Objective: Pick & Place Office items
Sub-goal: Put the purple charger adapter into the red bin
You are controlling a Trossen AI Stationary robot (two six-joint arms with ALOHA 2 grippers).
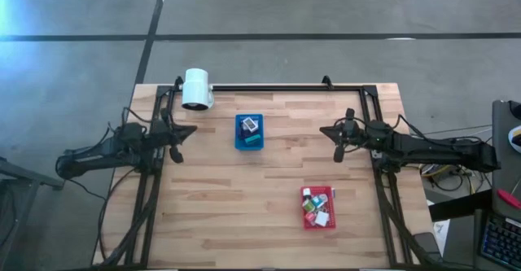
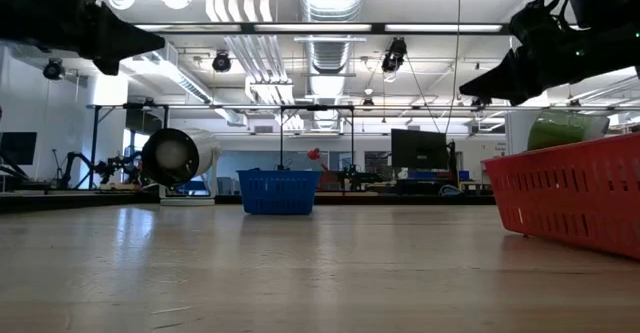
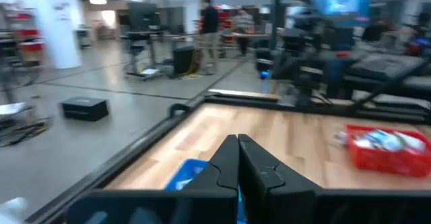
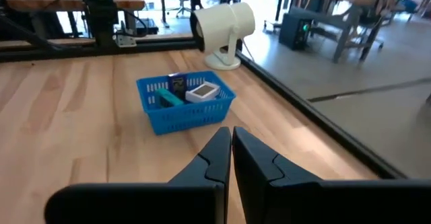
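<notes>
The red tray (image 1: 318, 208) stands near the table's near right and holds several small office items (image 1: 316, 206) in white, green, teal and pink-red. The blue tray (image 1: 249, 132) stands at the far middle and holds a white block (image 4: 202, 91), a teal piece (image 4: 172, 99) and a dark piece (image 4: 176, 83). My left gripper (image 1: 175, 133) hangs shut and empty above the table's left side. My right gripper (image 1: 339, 133) hangs shut and empty above the right side. Both are well above the wood and away from the trays.
A white lamp-like cylinder (image 1: 196, 88) stands at the far left of the table, behind the blue tray. A black frame (image 1: 277, 87) runs along the far edge and both sides. Bare wood lies between the two trays and along the near edge.
</notes>
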